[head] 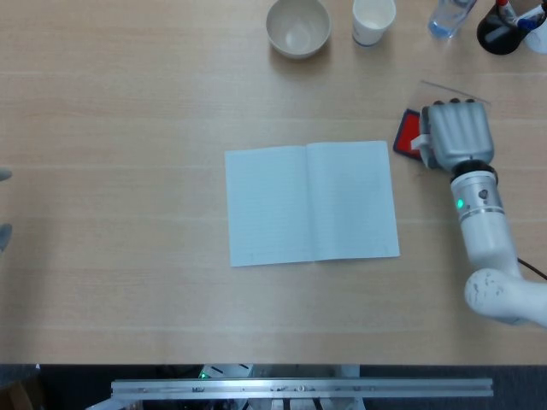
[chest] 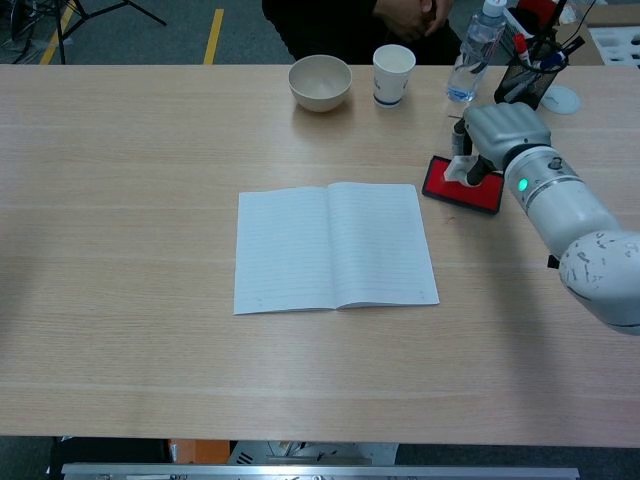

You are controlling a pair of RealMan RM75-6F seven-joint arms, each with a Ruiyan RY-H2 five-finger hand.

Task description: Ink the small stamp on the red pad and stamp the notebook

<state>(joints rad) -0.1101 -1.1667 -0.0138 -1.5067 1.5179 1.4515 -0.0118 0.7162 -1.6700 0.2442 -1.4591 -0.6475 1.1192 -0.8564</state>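
Gripping the small stamp (chest: 458, 169) over the red pad (chest: 458, 190), the right hand (chest: 500, 135) sits near the tabletop's far-right cup (chest: 393, 74), bottle (chest: 474, 46) and pen holder (chest: 527, 82).

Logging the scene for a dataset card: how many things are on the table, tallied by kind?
Notebook: 1
Red ink pad: 1
Small stamp, held by the right hand: 1
Bowl: 1
Paper cup: 1
Water bottle: 1
Pen holder: 1
White round object: 1
Total: 8
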